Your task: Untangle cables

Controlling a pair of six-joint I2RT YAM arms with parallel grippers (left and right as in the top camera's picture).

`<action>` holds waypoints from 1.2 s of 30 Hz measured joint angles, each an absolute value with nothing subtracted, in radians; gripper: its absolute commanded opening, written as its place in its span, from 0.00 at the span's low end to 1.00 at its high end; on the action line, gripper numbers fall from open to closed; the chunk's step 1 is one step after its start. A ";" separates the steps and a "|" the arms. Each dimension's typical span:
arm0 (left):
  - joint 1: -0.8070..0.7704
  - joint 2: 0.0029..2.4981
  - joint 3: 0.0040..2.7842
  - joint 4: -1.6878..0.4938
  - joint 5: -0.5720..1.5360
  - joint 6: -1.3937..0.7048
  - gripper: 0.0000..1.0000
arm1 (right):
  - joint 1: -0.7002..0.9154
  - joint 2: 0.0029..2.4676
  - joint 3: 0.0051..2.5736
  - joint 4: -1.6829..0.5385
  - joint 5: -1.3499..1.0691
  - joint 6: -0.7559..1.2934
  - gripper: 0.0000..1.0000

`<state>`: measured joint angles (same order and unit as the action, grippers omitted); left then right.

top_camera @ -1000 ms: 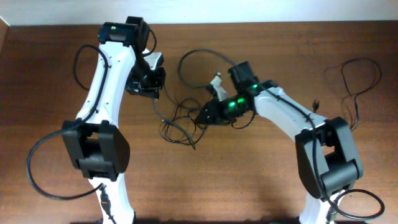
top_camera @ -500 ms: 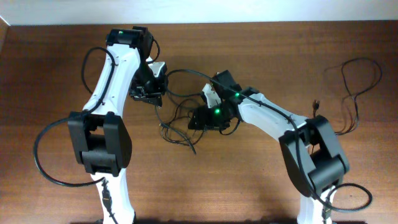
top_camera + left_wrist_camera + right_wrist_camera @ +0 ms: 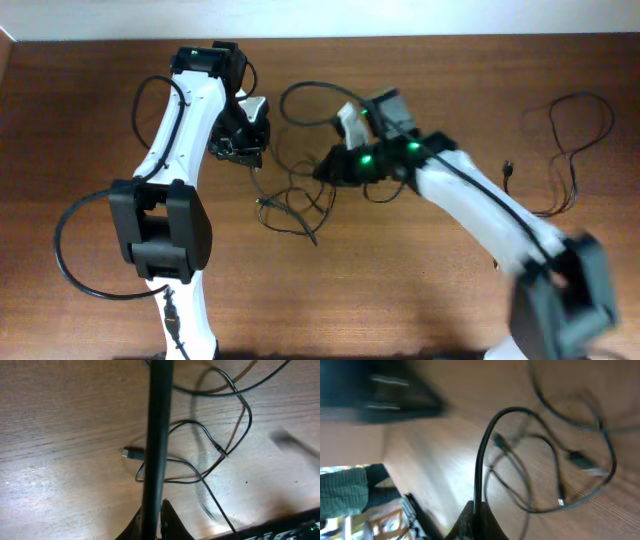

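Wooden table | we are clamping cables with left gripper and right gripper, both closed | pulling apart risks tightening knot

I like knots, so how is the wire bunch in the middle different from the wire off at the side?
The middle bunch has loops crossing each other; the side wire lies in loose, open curves. The left gripper and right gripper each pinch a strand of the middle bunch; nothing touches the side wire. Both are thin and black.
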<state>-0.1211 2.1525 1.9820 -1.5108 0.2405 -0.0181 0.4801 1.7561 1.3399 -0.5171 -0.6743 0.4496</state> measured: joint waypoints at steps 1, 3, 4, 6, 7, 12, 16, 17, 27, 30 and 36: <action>-0.121 2.152 1.982 -1.506 0.241 -0.018 0.09 | 0.480 1.684 1.346 -0.522 -0.664 0.445 0.04; -0.121 2.152 1.982 -1.502 0.241 -0.019 0.07 | 0.480 1.581 1.353 -0.523 -0.645 0.442 0.04; -0.121 2.152 1.982 -1.502 0.241 -0.019 0.06 | 0.480 1.514 1.353 -0.523 -0.625 0.441 0.04; -0.121 2.152 1.982 -1.502 0.241 -0.019 0.05 | 0.480 1.438 1.354 -0.501 -0.610 0.430 0.04; -0.121 2.152 1.982 -1.502 0.241 -0.019 0.05 | 0.480 1.396 1.354 -0.476 -0.602 0.414 0.04; -0.121 2.152 1.982 -1.502 0.241 -0.019 0.04 | 0.480 1.219 1.353 -0.347 -0.578 0.324 0.04; -0.121 2.153 1.982 -1.495 0.241 -0.019 0.00 | 0.480 1.059 1.354 -0.337 -0.484 0.249 0.04; -0.121 2.155 1.982 -1.495 0.241 -0.019 0.00 | 0.480 1.036 1.354 -0.349 -0.460 0.231 0.04; -0.121 2.196 1.980 -1.495 0.241 -0.019 0.00 | 0.481 1.006 1.357 -0.785 0.013 0.154 0.04; -0.121 2.196 1.980 -1.495 0.241 -0.019 0.00 | 0.481 1.061 1.357 -0.897 0.099 0.153 0.04; -0.121 2.196 1.980 -1.495 0.241 -0.019 0.00 | 0.481 1.255 1.358 -1.102 0.206 0.153 0.04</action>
